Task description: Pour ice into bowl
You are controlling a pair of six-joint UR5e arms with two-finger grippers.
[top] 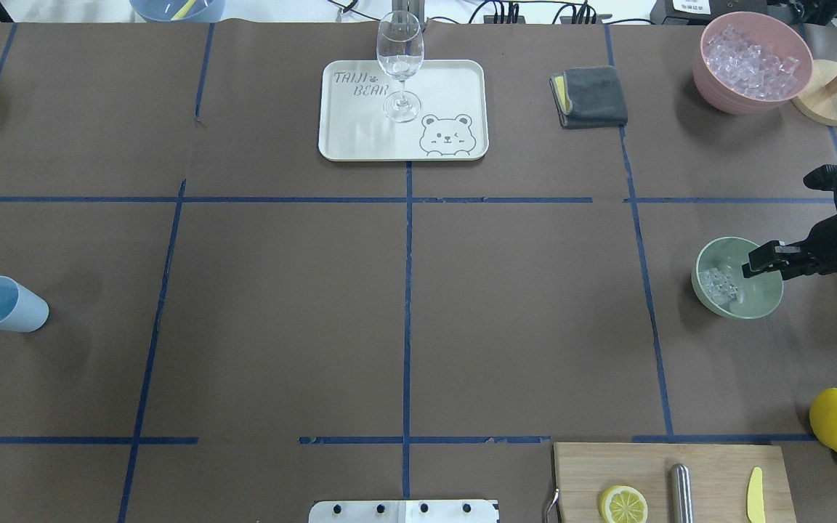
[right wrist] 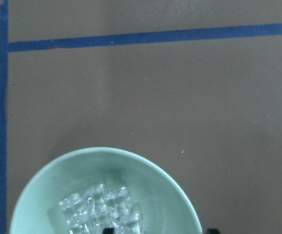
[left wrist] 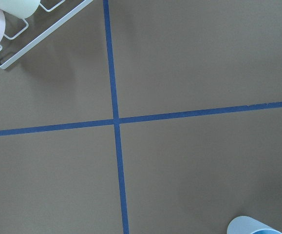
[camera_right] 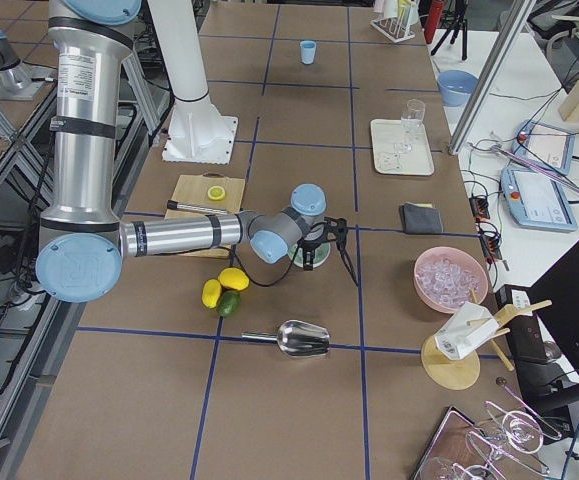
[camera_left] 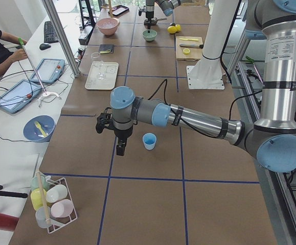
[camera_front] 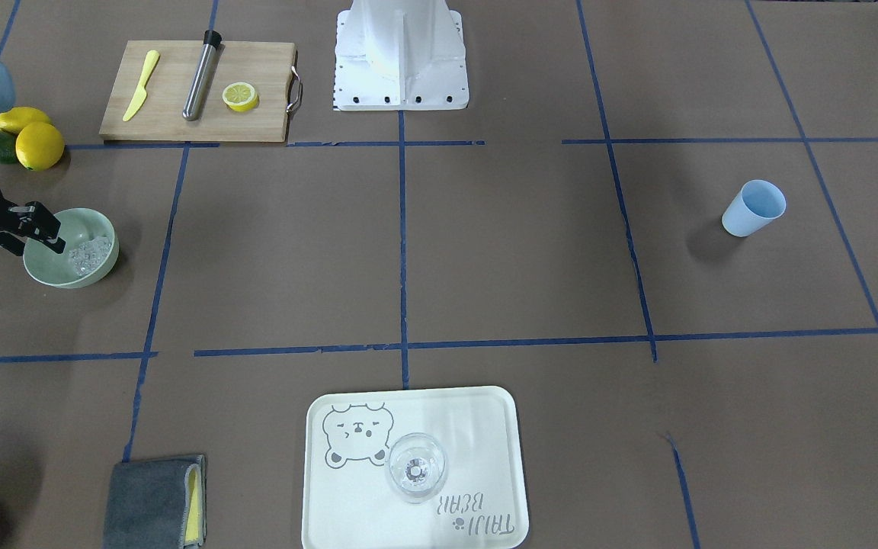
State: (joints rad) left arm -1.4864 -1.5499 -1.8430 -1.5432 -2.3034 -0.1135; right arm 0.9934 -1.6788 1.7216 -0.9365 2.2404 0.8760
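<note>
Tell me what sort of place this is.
Probably a robotics lab staged as a drink-prep station: a table gridded with blue tape, an operator's tablets alongside, and props like a cutting board, wine glass and bowl of ice.

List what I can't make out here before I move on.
- Left gripper: seen only in exterior left view.
- Right gripper: fingertips cut by right wrist view's bottom edge; contact with bowl unclear.
- Ice: overlapping clear cubes; count unclear.
</note>
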